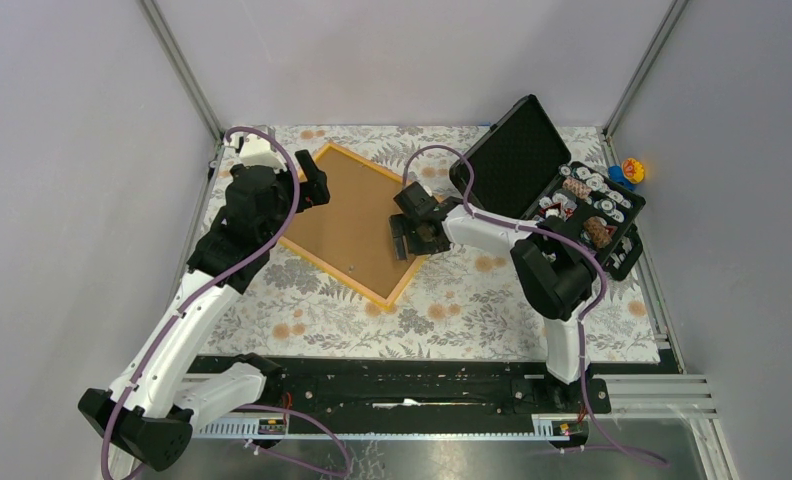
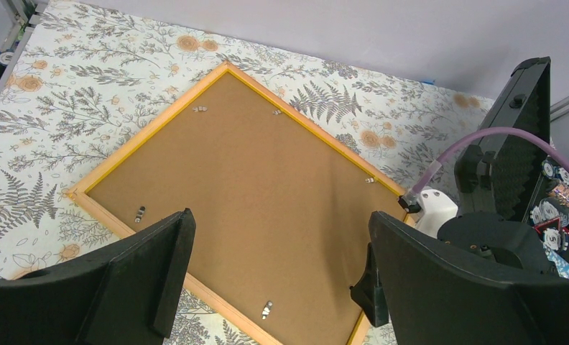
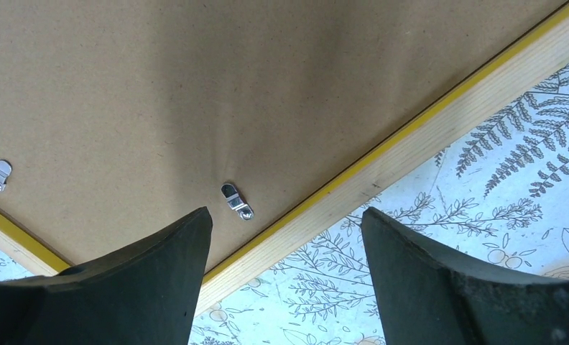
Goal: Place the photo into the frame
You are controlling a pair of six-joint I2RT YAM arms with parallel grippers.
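The frame (image 1: 332,272) lies on the floral cloth, turned like a diamond, back side up. A plain brown backing board (image 1: 357,210) fills it, with small metal clips (image 3: 236,200) along its edges. The photo is hidden. My left gripper (image 1: 312,185) hovers open over the frame's far-left side; in the left wrist view its jaws (image 2: 279,223) stand wide above the board (image 2: 253,165) and the frame's rail (image 2: 152,129). My right gripper (image 1: 409,240) is open at the frame's right edge, with its fingers straddling the wooden rail (image 3: 425,140) near a clip and holding nothing (image 3: 287,215).
An open black case (image 1: 532,170) with small round items in its tray stands at the back right, close behind the right arm. A small colourful toy (image 1: 632,170) sits by the right wall. Grey walls enclose the table on three sides.
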